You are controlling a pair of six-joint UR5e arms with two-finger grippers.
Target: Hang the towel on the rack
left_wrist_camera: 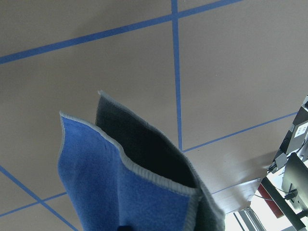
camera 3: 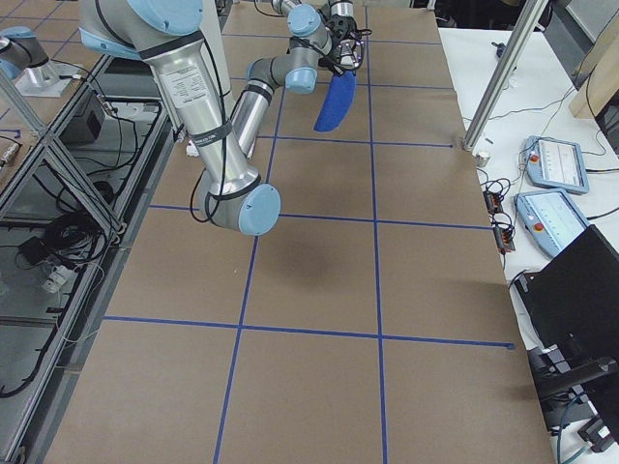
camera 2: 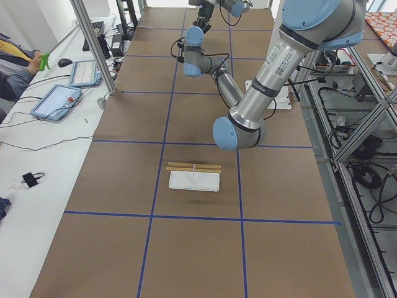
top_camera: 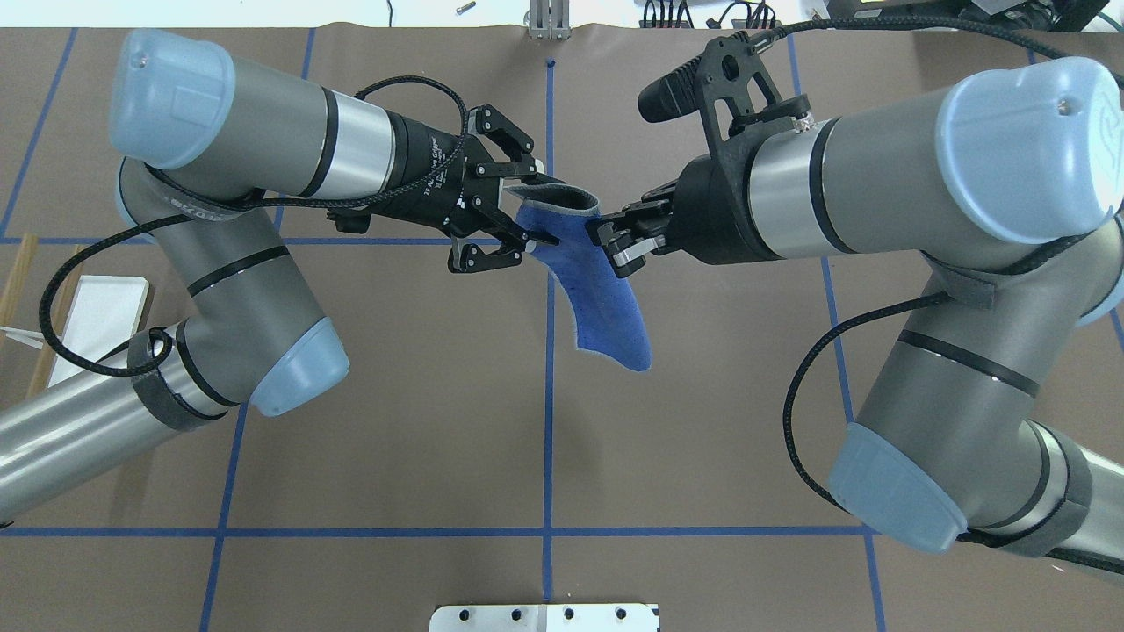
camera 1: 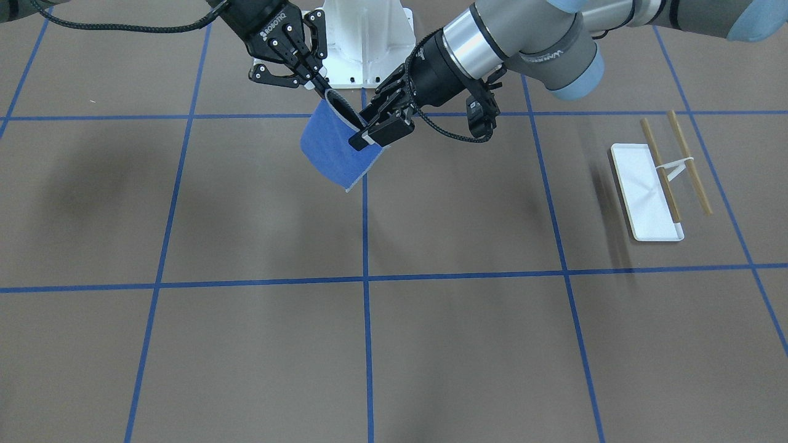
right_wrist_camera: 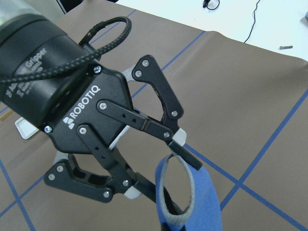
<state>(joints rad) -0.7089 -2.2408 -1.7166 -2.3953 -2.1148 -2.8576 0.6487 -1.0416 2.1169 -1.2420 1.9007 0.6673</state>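
Your right gripper (top_camera: 616,246) pinches the towel (top_camera: 606,307) at its top edge and your left gripper is still closing on it, the two close together, so it sags doubled below them; the rack (camera 1: 643,194) sits well apart beyond the left one, and draping the towel slack could let it slide off.

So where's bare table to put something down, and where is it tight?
Bare: all the table on the operators' side of the crosswise blue tape line, and the stretch between the hanging towel and the rack. Tight: above the table by the white pedestal, where the left gripper and right gripper meet at the towel.
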